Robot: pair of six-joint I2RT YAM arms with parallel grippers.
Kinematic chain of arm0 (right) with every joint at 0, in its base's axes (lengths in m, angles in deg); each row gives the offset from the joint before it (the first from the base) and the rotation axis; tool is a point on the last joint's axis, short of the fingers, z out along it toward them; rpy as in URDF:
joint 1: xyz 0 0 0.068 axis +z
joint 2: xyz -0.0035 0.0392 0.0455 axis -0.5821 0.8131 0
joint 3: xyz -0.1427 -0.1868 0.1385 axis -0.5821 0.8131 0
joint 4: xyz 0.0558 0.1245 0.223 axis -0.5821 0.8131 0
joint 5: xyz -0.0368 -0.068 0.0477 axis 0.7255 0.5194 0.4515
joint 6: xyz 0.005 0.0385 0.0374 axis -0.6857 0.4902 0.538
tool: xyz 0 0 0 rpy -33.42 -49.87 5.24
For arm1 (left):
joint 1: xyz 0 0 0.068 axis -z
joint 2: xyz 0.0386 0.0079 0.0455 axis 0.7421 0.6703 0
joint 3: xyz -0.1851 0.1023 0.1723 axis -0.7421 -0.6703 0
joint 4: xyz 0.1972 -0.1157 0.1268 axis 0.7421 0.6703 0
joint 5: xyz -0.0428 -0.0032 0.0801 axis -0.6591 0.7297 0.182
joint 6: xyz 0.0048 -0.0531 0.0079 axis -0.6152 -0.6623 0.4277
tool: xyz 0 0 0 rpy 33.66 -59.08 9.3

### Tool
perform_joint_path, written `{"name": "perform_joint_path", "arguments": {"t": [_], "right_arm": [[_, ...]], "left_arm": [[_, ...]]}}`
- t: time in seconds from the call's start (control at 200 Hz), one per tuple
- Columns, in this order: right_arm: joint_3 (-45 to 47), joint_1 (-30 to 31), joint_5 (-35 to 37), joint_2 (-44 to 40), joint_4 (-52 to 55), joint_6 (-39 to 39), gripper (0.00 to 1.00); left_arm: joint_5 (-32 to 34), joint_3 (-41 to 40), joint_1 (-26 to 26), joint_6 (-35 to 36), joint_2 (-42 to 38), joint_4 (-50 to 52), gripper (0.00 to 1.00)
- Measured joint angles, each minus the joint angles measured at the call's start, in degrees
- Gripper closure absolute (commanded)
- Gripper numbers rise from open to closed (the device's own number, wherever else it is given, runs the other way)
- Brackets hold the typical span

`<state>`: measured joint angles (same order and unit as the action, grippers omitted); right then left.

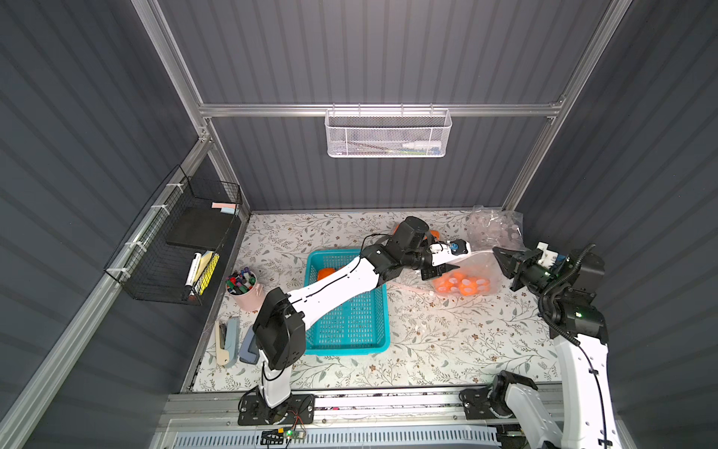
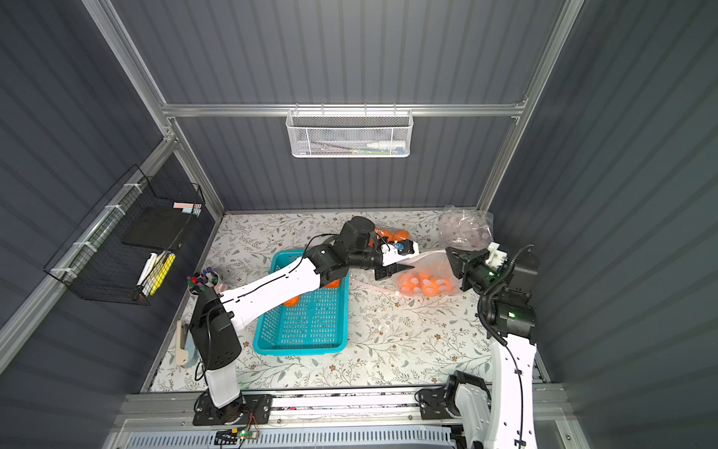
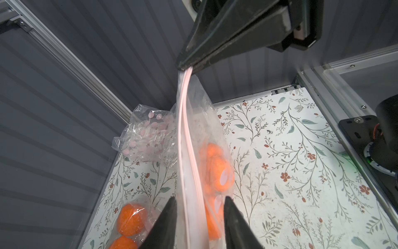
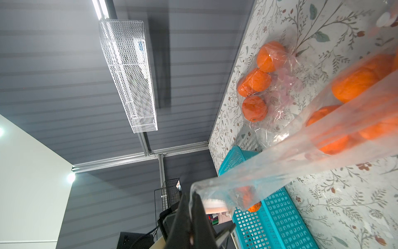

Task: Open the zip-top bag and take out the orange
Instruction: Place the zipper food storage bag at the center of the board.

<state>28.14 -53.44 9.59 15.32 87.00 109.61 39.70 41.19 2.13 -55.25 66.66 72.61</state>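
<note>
The clear zip-top bag (image 1: 481,271) with a pink zip strip (image 3: 183,133) hangs stretched between the two arms over the floral-patterned table (image 1: 447,342). Its load of round, bright oranges (image 1: 462,285) sags low near the teal plastic basket (image 1: 347,351). Whether the bottom of the bag rests on the table cannot be told. The right gripper (image 3: 185,65) is clamped tight on one end of the strip and holds that corner high. The left gripper (image 3: 200,199) has its jaws apart, one fingertip on each side of the strip, and neither visibly presses the plastic yet. The step in hand looks like taking a second hold near the mouth so the seal can be pulled apart. To do it well, the left jaws should pinch only one wall of the bag just beside the strip, not both tracks together, since squeezing both would press the seal shut instead of parting it. In the left wrist view the two pink tracks run close side by side, and it is unclear whether they are already parted there. The right hold needs to be firm and high so the strip is taut. The pull should go across the mouth, away from the right jaws, gently enough that the thin film neither slips nor tears and the oranges do not spill.
</note>
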Motion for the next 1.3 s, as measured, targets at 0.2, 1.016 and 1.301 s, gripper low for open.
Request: {"name": "perform_joint_path", "arguments": {"t": [0.2, 1.016, 1.301], "right_arm": [[0.1, 0.0, 0.3, 0.0, 0.1, 0.0, 1.0], [-21.3, 0.5, 10.2, 3.6, 20.9, -29.7, 0.4], [-14.6, 2.6, 17.8, 11.0, 27.0, -41.8, 0.41]], "left_arm": [[0.0, 0.0, -0.4, -0.5, -0.1, -0.2, 0.82], [-1.2, -12.7, 0.8, 6.0, -5.6, 2.2, 1.0], [-5.5, -21.9, 10.6, 6.3, -4.4, 6.3, 1.0]]}}
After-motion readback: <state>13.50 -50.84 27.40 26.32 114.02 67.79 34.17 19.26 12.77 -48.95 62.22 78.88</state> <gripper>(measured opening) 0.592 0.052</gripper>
